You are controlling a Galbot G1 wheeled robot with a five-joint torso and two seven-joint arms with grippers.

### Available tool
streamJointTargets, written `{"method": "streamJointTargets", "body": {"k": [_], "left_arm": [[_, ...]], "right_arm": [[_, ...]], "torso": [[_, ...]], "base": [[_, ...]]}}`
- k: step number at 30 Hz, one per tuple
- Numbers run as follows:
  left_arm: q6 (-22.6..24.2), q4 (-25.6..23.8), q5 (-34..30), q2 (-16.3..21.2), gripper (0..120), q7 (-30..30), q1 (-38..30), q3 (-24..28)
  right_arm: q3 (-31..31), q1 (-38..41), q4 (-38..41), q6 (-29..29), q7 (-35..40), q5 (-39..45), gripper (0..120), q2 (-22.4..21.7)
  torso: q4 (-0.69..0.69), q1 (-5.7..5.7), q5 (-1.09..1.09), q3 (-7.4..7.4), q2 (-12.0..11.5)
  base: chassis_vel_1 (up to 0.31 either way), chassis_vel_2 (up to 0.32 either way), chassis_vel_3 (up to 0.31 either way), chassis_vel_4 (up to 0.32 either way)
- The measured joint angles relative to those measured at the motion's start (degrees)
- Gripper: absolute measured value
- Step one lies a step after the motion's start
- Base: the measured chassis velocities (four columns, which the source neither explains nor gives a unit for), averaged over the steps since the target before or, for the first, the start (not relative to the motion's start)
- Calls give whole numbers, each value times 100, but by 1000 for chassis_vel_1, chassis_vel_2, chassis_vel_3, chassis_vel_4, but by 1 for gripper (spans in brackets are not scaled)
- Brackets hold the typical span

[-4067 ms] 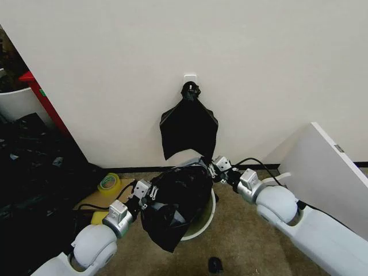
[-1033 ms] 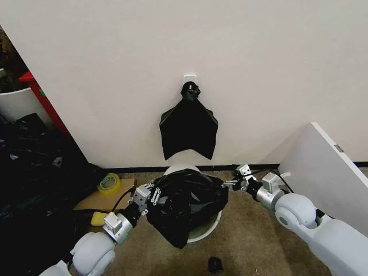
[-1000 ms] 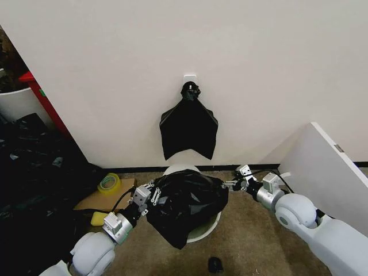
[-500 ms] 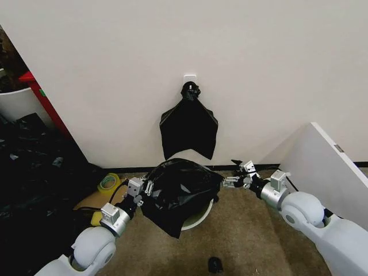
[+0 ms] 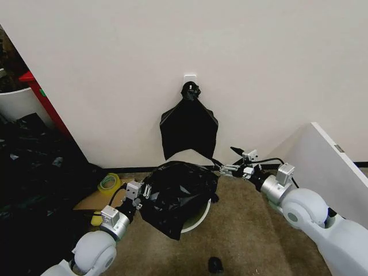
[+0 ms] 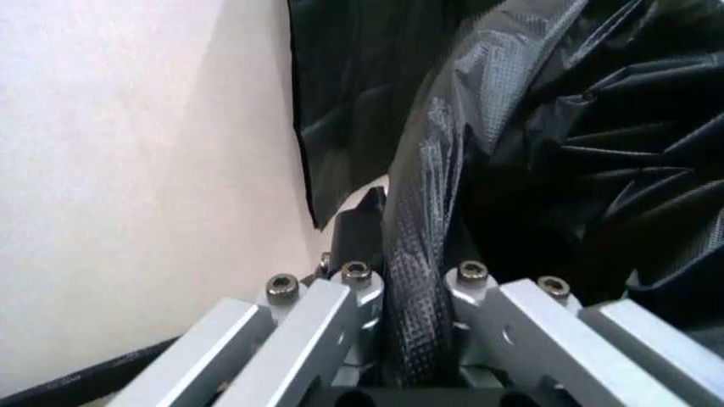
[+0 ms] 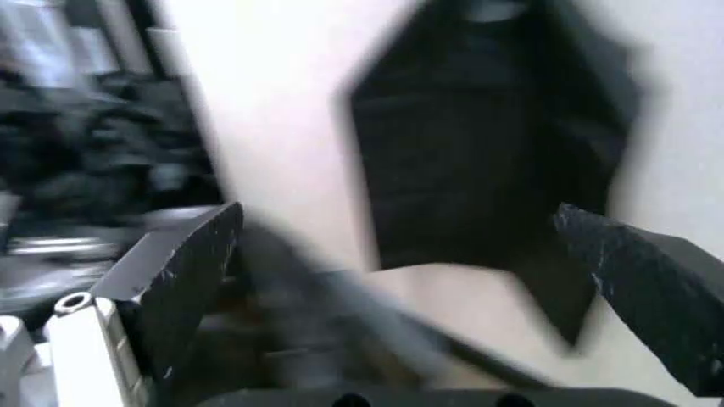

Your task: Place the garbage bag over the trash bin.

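Clamping a fold of the garbage bag (image 5: 175, 192) draped over the trash bin (image 5: 195, 217), the left gripper (image 5: 140, 190) works alone at nine o'clock, while the right gripper (image 5: 229, 168) gapes empty at three, so the unheld side could slip off.

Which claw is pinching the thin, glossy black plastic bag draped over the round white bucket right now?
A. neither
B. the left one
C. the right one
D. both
B: the left claw is clamped on a fold of the black plastic bag, while the right claw is open, beside the bag.
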Motion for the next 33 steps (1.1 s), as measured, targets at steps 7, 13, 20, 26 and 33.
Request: {"method": "streamJointTargets", "body": {"k": [7,13,20,26,33], "left_arm": [[-100,83,-47,-42,3,-16,-95,91],[-175,121,369,-25,3,33,-213,230],[-203,146,569,32,3,119,-298,343],[-221,125,614,67,3,147,-263,346],[-210,98,629,51,3,148,-277,361]], "right_arm": [[-297,-343,762,-576,291,362,100,6],[-405,53,1084,-1748,1343,1807,100,107],[-605,326,1068,-2472,2157,2575,99,320],[-977,564,696,-2537,2333,2558,91,577],[-1384,884,358,-2718,2532,2546,65,767]], "torso": [[-1,0,-1,0,0],[1,0,0,0,0],[2,0,2,0,0],[1,0,-1,0,0],[1,0,0,0,0]], "base": [[0,0,0,0],[0,0,0,0],[0,0,0,0],[0,0,0,0],[0,0,0,0]]}}
